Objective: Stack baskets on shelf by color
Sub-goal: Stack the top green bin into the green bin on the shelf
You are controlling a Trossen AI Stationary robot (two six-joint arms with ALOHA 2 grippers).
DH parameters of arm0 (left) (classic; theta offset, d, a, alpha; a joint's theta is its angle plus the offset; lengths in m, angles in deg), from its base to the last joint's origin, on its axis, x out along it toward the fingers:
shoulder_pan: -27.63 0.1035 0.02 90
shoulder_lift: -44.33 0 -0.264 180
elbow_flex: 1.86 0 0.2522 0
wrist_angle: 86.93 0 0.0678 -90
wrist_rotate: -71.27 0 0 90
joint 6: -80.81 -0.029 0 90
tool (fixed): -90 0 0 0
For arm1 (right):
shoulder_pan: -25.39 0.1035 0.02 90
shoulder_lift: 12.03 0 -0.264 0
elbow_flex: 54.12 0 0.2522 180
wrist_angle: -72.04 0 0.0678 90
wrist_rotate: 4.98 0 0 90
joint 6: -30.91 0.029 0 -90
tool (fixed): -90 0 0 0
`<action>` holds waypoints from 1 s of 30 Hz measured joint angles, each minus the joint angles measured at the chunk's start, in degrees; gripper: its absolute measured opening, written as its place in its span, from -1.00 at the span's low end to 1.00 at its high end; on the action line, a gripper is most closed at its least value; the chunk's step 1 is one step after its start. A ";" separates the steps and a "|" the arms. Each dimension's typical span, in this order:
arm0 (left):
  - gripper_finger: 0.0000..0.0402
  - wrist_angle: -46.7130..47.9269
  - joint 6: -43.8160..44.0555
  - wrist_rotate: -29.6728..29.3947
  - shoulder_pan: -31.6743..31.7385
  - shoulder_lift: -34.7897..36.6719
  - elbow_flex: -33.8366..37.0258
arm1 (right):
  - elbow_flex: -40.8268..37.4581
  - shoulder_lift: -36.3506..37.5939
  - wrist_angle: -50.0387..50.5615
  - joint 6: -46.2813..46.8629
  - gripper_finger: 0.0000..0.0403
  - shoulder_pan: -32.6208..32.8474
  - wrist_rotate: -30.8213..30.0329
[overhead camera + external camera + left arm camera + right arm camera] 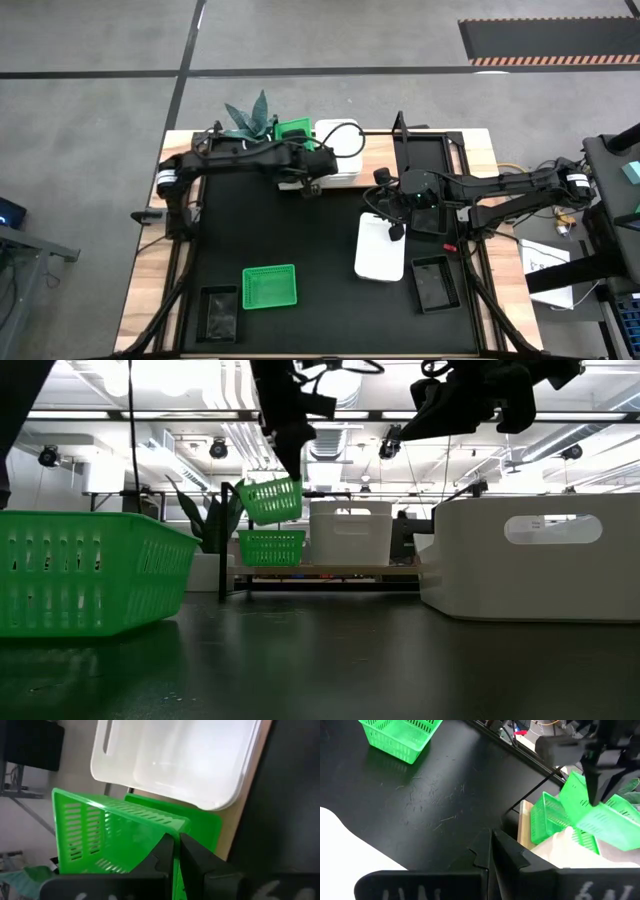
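My left gripper [176, 840] is at the shelf [330, 570] by the table's far edge, shut on a green basket [272, 500] held above a second green basket [272, 547] that sits on the board. A white basket [350, 532] stands on the shelf beside them. My right gripper [491, 837] is shut and holds nothing; it hovers over the far end of a white basket [380, 250] on the table. Another green basket [270, 286] lies near the table's near edge. My left gripper pinches the upper rim [170, 826] of one wall of the green basket, one finger [162, 852] inside and the other outside. The fingers come from above, pointing down. The basket is lifted clear, tilted, hanging below the fingers [290, 460] over the shelved green basket [207, 825].
Two black baskets rest on the table, one [220, 312] near the left front corner and one [435, 283] right of the white basket. A potted plant [250, 118] stands at the shelf's left end. Bare black table top lies between the shelf and the near baskets.
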 joint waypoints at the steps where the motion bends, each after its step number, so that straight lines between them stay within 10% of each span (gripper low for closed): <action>1: -1.00 0.00 -0.06 0.05 0.16 -0.25 0.02 | 0.00 0.00 0.03 -0.02 -0.96 0.00 0.00; 30: -0.92 -4.59 -0.86 2.62 1.05 -1.25 4.04 | 0.00 0.00 0.84 0.00 -0.96 0.00 -0.02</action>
